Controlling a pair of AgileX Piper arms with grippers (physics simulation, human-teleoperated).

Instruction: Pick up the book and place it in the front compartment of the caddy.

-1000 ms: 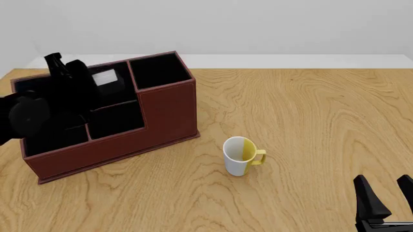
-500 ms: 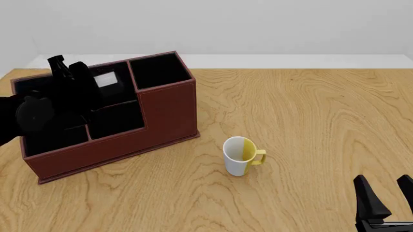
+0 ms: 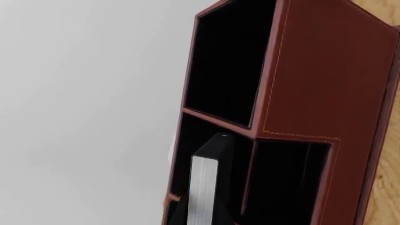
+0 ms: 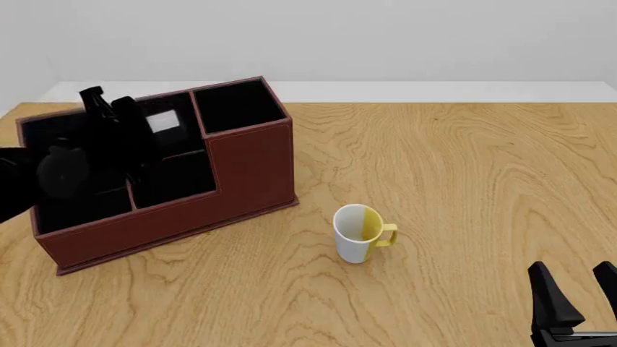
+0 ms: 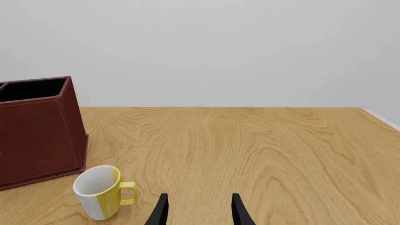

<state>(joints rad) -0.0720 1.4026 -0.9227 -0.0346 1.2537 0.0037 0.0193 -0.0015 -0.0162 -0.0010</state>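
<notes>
Since a second ago our left arm has crept a little to the right over the organizer, and the white patch of the book has shifted slightly with it; everything else sits where it was.

Our left hand (image 4: 106,108) hangs over the far-left part of the organizer (image 4: 253,170), and we cannot tell whether its fingers are clamped on anything, because the dark arm hides them from the front and the left wrist view shows no fingertips. The book (image 3: 209,185) stands on edge inside one of the organizer's inner compartments, its white page edges facing the wrist camera, next to the tall end compartment; from the front only a pale patch of the book (image 4: 162,121) shows just beside the hand.

The organizer stands near the far-left corner of the worktop (image 4: 463,181). The mug (image 4: 362,233) stands upright well apart from it, toward the middle. Our right hand (image 5: 196,211) waits by the near-right corner with its fingers apart, holding nothing.
</notes>
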